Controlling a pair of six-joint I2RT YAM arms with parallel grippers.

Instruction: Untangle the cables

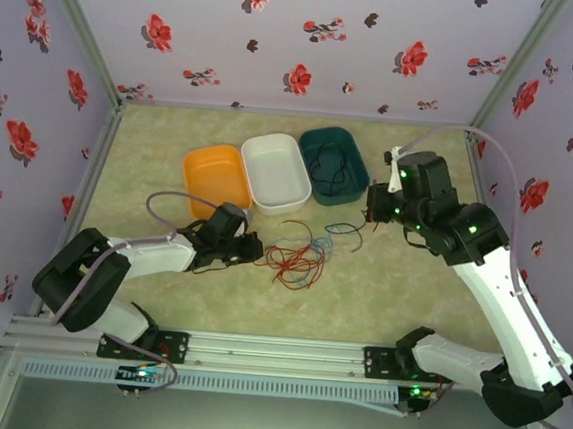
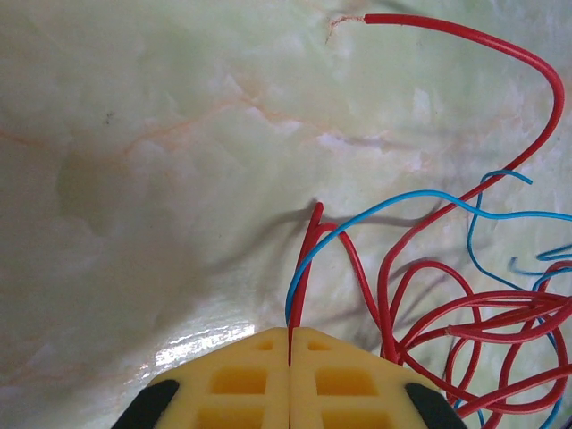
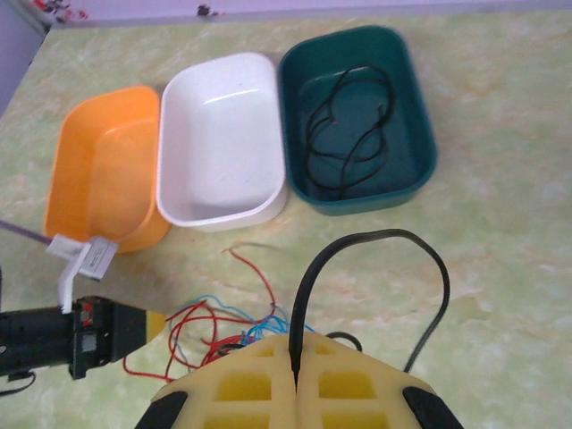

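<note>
The tangle of cables (image 1: pixel 298 258), lying on the table (image 1: pixel 389 304) between the arms, may be dragged whole rather than freed, red and blue strands being interlooped. A red wire (image 2: pixel 304 268) is pinched, possibly with a blue wire (image 2: pixel 420 192), in the closed left gripper (image 2: pixel 290 338), laid low; a black cable (image 3: pixel 375 232) is clamped by the raised right gripper (image 3: pixel 295 349).

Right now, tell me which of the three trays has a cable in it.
The dark green tray, rightmost in the row: a black cable lies looped inside it. The white tray and orange tray show bare floors.
</note>
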